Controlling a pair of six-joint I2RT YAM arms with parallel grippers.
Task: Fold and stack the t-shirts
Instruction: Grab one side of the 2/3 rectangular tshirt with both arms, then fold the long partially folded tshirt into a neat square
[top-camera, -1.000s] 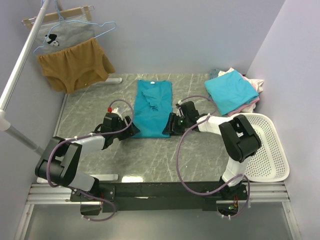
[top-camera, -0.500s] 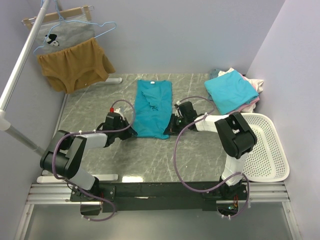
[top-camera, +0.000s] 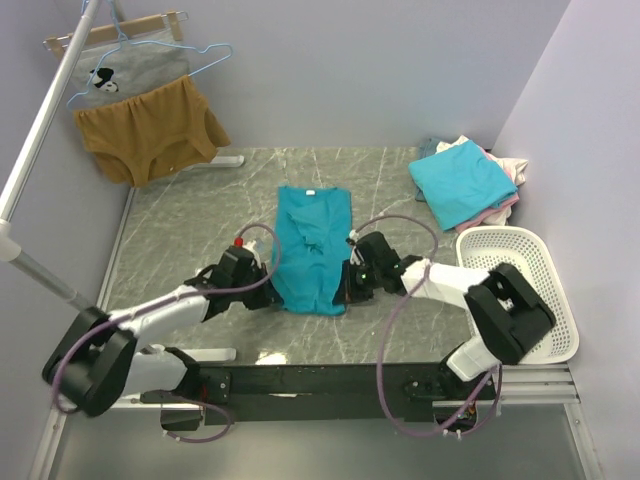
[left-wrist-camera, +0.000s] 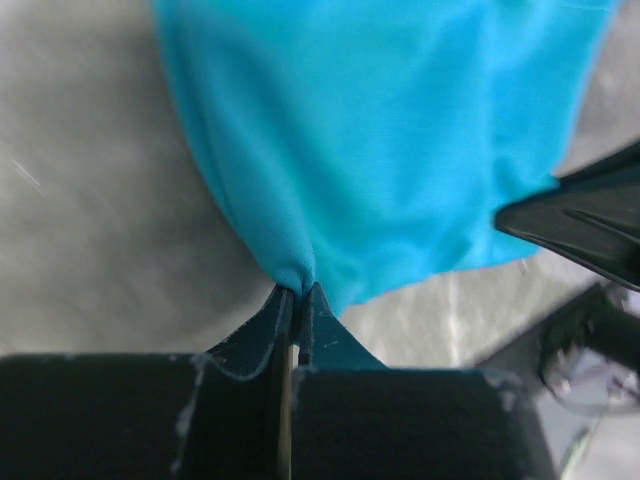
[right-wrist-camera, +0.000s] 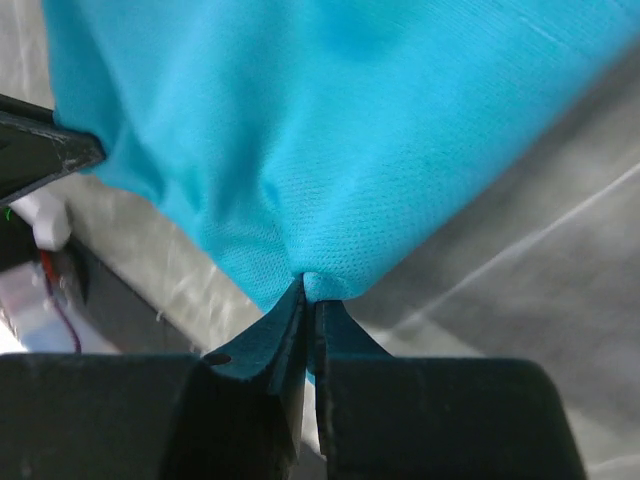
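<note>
Seen from above, my left claw (left-wrist-camera: 297, 298) is pressed together on the near left corner of the teal t-shirt (top-camera: 312, 240). My right claw (right-wrist-camera: 308, 288) pinches the near right corner. The shirt lies lengthwise at the centre of the grey marble table (top-camera: 180, 230), its lower hem bunched between my claws. At upper right, a folded turquoise t-shirt (top-camera: 460, 182) tops a pile of garments (top-camera: 505, 168), above a white basket (top-camera: 558, 290).

In both wrist views the teal t-shirt (left-wrist-camera: 380, 150) runs off the top edge, the table (left-wrist-camera: 80, 200) beside it is blurred, and at the top view's upper right the turquoise shirt (top-camera: 460, 183) hides most of the shirts beneath (top-camera: 508, 172).
</note>
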